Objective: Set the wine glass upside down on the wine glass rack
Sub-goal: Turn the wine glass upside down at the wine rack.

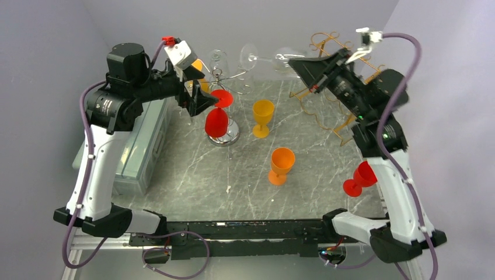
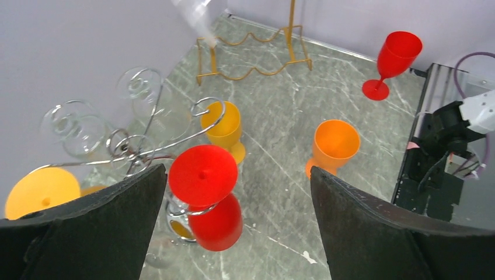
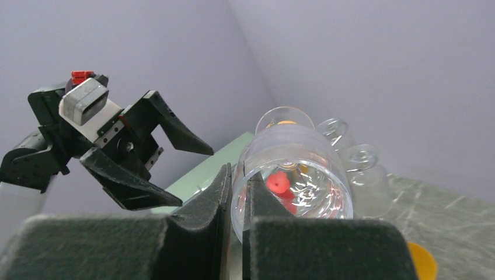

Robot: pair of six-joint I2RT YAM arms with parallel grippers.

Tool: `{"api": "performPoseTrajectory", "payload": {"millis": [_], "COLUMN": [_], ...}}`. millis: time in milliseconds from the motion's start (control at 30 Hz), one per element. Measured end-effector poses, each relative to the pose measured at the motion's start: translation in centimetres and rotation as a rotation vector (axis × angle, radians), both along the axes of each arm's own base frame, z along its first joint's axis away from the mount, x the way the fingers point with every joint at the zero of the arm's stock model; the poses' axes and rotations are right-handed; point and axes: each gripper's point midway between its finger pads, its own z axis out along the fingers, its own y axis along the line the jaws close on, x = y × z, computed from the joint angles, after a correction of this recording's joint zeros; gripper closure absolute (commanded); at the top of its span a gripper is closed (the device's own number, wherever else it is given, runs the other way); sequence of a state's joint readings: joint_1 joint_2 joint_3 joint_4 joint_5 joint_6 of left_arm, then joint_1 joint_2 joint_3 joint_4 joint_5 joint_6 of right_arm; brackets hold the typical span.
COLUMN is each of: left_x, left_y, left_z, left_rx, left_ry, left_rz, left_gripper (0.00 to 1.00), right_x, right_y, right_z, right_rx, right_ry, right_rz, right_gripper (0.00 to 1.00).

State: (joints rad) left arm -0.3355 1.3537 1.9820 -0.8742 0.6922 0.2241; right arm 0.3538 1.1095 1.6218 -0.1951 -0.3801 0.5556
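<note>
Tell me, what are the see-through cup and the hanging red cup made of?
The clear wine glass looks like glass or clear plastic: see-through with shiny glints. The red glass on the rack looks like plastic: solid colour, soft sheen.

The rack (image 1: 230, 139) is hemmed in: we see the left gripper (image 1: 205, 88) just beside its left, a red glass (image 1: 216, 122) hanging in front, the right gripper (image 1: 292, 60) with its wine glass (image 1: 252, 56) above right. Bare table (image 1: 192, 169) lies nearer the bases; a yellow glass (image 1: 262, 118) and orange glass (image 1: 281, 164) stand rightward.
</note>
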Motion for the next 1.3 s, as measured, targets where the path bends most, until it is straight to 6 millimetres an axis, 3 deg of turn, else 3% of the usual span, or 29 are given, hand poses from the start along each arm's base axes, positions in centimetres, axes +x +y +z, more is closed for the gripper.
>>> {"api": "performPoseTrajectory", "payload": {"millis": [67, 200, 333, 600, 767, 1000, 1167, 1300], "left_x": [0.0, 0.5, 2.3, 4.5, 4.7, 4.3, 4.0, 4.3], "left_y": [-0.8, -2.8, -3.7, -2.9, -2.5, -2.1, -3.1, -3.8], "left_z": [-0.3, -0.8, -1.6, -0.9, -0.9, -1.3, -1.9, -2.0], "left_rx": [-0.003, -0.011, -0.015, -0.032, -0.037, -0.040, -0.059, -0.068], "left_ry": [0.014, 0.036, 0.061, 0.016, 0.010, 0.021, 0.057, 0.055], "left_rz": [-0.020, -0.058, -0.032, 0.085, 0.119, 0.134, 0.075, 0.041], "left_gripper": [0.01, 0.01, 0.03, 0.03, 0.01, 0.02, 0.17, 0.49], "right_x": [0.7, 2.4, 2.0, 0.7, -0.4, -0.8, -1.0, -1.3], "right_y": [1.4, 4.6, 6.4, 6.2, 5.8, 5.7, 6.4, 7.4], "right_z": [-0.5, -3.3, -4.6, -4.0, -2.7, -2.4, -2.6, -3.4], "right_rx": [0.004, -0.018, -0.035, -0.029, -0.018, -0.010, 0.010, 0.013], "right_ry": [0.017, 0.097, 0.127, 0.091, 0.040, 0.014, 0.008, 0.008], "right_rz": [0.045, 0.113, 0.161, 0.162, 0.161, 0.161, 0.188, 0.219], "right_gripper": [1.00, 1.00, 1.00, 1.00, 1.00, 1.00, 1.00, 1.00]}}
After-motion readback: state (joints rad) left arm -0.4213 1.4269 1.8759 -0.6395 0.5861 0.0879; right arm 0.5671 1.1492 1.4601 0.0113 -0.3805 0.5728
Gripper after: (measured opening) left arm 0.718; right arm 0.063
